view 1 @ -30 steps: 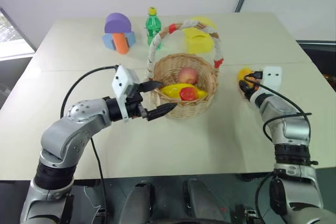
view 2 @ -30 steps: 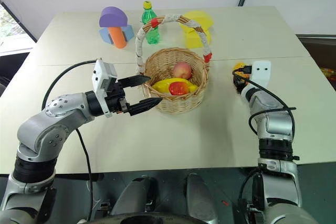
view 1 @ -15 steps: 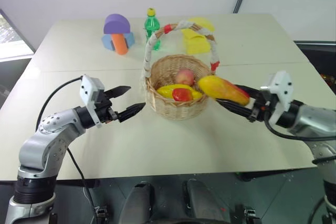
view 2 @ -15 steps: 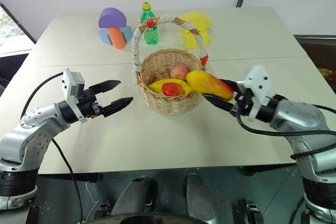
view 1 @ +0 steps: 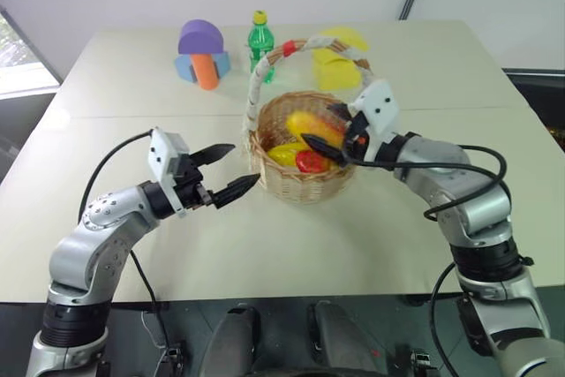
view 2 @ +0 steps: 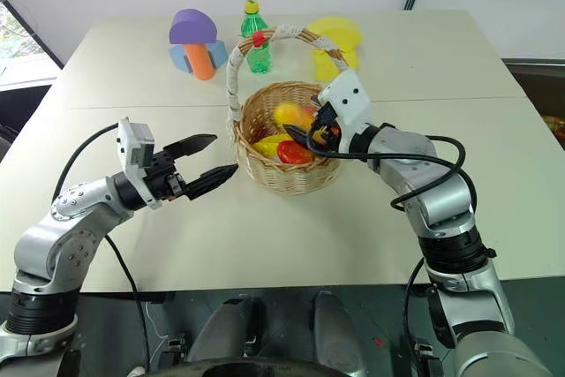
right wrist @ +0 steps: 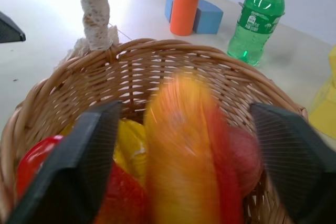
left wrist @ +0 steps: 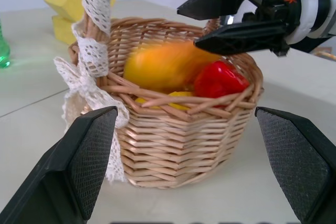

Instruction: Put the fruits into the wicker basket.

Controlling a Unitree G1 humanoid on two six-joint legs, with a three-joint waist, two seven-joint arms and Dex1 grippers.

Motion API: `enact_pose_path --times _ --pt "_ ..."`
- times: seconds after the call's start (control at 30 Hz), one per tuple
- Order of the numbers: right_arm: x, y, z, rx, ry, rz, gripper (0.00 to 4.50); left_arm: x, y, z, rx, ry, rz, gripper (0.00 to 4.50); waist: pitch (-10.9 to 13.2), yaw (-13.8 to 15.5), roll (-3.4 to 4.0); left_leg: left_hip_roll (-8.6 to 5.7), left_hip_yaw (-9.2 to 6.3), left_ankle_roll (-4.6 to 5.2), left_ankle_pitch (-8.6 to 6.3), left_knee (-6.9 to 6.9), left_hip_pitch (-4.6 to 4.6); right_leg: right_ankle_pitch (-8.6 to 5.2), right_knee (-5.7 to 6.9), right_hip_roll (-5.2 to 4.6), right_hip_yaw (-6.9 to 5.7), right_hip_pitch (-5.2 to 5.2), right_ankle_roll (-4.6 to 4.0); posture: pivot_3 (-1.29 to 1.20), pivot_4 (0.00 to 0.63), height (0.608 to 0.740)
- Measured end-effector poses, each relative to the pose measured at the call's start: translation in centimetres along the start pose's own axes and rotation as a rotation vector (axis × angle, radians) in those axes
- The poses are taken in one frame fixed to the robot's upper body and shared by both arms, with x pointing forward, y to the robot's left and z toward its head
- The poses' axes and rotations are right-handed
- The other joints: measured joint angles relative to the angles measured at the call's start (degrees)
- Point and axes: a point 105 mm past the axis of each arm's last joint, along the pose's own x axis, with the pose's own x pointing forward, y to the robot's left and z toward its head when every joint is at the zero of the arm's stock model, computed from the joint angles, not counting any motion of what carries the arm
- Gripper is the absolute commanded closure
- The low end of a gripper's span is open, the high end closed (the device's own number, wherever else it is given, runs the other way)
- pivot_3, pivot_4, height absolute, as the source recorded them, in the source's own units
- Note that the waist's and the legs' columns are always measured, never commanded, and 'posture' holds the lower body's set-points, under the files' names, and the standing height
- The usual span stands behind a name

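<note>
While the head views take in the whole desk (view 1: 424, 245), the wrist views close in on the wicker basket (view 1: 305, 184). Seen from the left wrist, the mango (left wrist: 167, 66) lies across the top of the basket's contents, with a red fruit (left wrist: 219, 80) beside it and a strip of yellow fruit under both; the right claw (left wrist: 226, 17) hangs just above the rim there, its two fingers apart and empty. The right wrist view looks at a slant into the basket, where the mango sits blurred between the spread fingers, not touching either, and the pink-red peach (right wrist: 245, 158) shows partly behind it, something the head views hardly give.

From the head, the left claw (view 1: 225, 171) hovers near the basket's left side, over bare desk, with its fingers wide apart and nothing between them. The right claw reaches in over the right rim, under the white-wrapped handle (view 1: 258, 86).

Four fruits can be counted in the basket: mango, peach, red fruit and yellow fruit. Behind it stand one green bottle (view 1: 259, 40), one group of foam blocks (view 1: 202, 55) in purple, blue and orange, and yellow foam blocks (view 1: 338, 64). These sit toward the far edge, well apart from the claws. The front half of the desk and both its side margins lie bare, leaving open room around each arm.
</note>
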Motion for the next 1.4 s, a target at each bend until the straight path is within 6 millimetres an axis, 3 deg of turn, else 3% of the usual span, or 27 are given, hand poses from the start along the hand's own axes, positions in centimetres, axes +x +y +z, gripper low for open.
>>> enact_pose_path --times 0.1,0.2,0.3,0.5,0.67,0.77,0.87,1.1,1.3,1.4 --pt "-1.3 0.8 0.5 -0.049 -0.035 0.061 0.03 0.0 -0.1 0.0 0.0 -0.001 0.0 0.0 0.0 0.1 0.0 0.01 0.0 0.01 0.0 0.0 0.01 0.0 0.01 0.02 -0.01 0.02 0.0 0.0 0.15 0.74" --pt "-4.7 3.5 0.7 -0.036 -0.084 0.23 0.03 0.0 -0.2 0.0 -0.002 -0.001 0.0 0.0 0.0 0.46 0.0 0.01 -0.04 0.1 -0.06 0.0 0.0 0.0 -0.09 -0.01 -0.05 0.12 0.0 0.0 0.15 0.74" --pt "-7.1 4.1 0.4 0.019 -0.074 0.266 0.03 0.0 -0.2 0.0 -0.003 -0.003 -0.002 0.0 0.0 0.12 -0.01 0.01 0.03 0.11 -0.07 0.03 0.12 0.01 -0.11 -0.03 -0.01 0.22 0.02 0.0 0.15 0.74" --pt "-7.6 -0.3 -1.4 0.081 -0.045 0.01 0.03 0.4 -0.2 0.1 -0.004 -0.007 -0.023 0.0 0.0 -0.16 0.0 0.16 0.05 0.01 0.0 0.03 0.32 0.01 0.05 0.19 -0.01 0.28 -0.01 0.0 0.15 0.74" --pt "-5.5 -4.4 -3.2 0.152 -0.051 -0.228 0.03 1.2 -0.4 0.4 -0.006 -0.016 -0.051 0.0 0.0 -0.09 0.0 0.16 0.09 -0.02 0.02 0.03 0.25 0.02 0.1 0.2 -0.01 0.18 -0.02 0.0 0.15 0.74" --pt "-4.2 -5.6 -3.9 0.203 -0.056 -0.292 0.03 1.3 -0.4 0.3 -0.009 -0.017 -0.051 0.0 0.0 -0.06 0.0 0.16 0.09 -0.02 0.02 0.02 0.18 0.02 0.1 0.2 0.0 0.1 -0.03 0.0 0.15 0.74" --pt "-3.3 -5.7 -4.3 0.241 -0.067 -0.302 0.79 1.2 -0.4 0.2 -0.012 -0.016 -0.044 0.0 0.0 0.0 0.01 0.16 0.09 -0.02 0.02 0.0 0.17 0.02 0.09 0.18 0.01 0.1 -0.03 0.0 0.15 0.74" --pt "-3.2 -5.1 -4.1 0.272 -0.097 -0.258 4.48 1.0 -0.6 -0.1 -0.015 -0.01 -0.025 0.0 0.0 0.07 0.01 0.14 0.08 -0.01 0.01 0.0 0.17 0.02 0.07 0.15 0.01 0.11 -0.03 0.0 0.15 0.74" --pt "-4.6 -5.9 -3.6 0.267 -0.14 -0.313 4.48 1.0 -0.6 -0.2 -0.021 -0.011 -0.019 0.0 0.01 0.06 0.02 0.14 0.08 -0.01 0.01 0.0 0.17 0.02 0.07 0.16 0.0 0.11 -0.03 0.0 0.15 0.74" --pt "-6.9 -8.2 -3.2 0.244 -0.16 -0.434 4.48 1.1 -0.6 0.0 -0.018 -0.016 -0.024 0.0 0.01 0.24 0.02 0.11 0.08 -0.01 0.01 0.0 0.15 0.02 0.07 0.13 0.0 0.12 -0.03 0.0 0.15 0.74"
